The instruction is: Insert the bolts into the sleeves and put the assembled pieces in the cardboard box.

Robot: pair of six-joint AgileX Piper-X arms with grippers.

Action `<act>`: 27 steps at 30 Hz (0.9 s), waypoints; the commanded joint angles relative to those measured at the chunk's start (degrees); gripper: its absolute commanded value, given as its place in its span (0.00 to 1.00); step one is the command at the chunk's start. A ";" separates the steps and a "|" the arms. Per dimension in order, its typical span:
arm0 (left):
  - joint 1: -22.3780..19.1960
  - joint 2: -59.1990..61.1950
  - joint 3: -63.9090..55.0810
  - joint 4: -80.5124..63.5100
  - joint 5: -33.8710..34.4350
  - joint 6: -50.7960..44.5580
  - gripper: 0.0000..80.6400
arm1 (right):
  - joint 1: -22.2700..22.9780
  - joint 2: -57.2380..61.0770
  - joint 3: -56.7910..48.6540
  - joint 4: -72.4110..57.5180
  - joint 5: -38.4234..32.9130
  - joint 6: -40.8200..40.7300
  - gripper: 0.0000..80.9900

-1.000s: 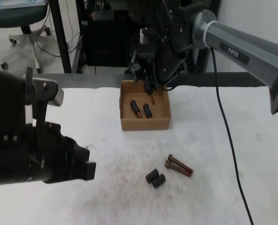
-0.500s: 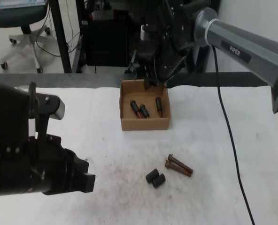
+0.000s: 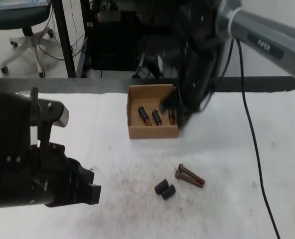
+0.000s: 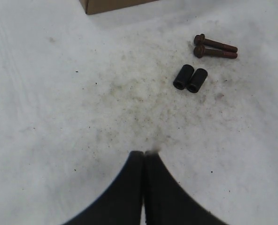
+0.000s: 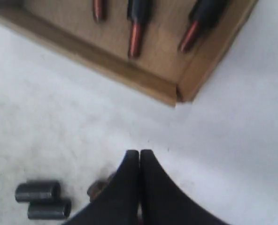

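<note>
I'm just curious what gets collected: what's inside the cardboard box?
Three bolts fitted in dark sleeves lie on the floor of the cardboard box. The right arm hangs just outside its near right corner.

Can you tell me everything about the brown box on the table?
The cardboard box is brown, plain and open on top, with low walls and a flat floor. It sits flat on the white-covered bench, towards the far side. Three bolts in dark sleeves lie on its floor, side by side. The right tool hangs shut over the bench just outside one corner, not touching it.
</note>
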 commanded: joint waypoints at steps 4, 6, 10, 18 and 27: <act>0.07 0.05 -0.03 -0.18 0.10 0.42 0.00 | 1.94 -3.09 6.33 1.14 0.12 -0.80 0.01; 0.07 0.05 -0.03 -0.18 0.10 0.42 0.00 | 2.92 -6.20 9.62 -2.42 0.12 -0.80 0.01; 0.07 0.05 -0.03 -0.18 0.10 0.42 0.00 | 4.55 -15.22 15.70 -9.61 0.12 0.06 0.01; 0.07 0.05 -0.03 -0.18 0.10 0.42 0.00 | 4.49 -33.99 33.14 -24.03 1.83 -0.36 0.01; -0.10 0.05 -0.06 -3.29 7.95 3.26 0.00 | 3.20 -32.81 44.44 -32.75 1.83 -6.04 0.01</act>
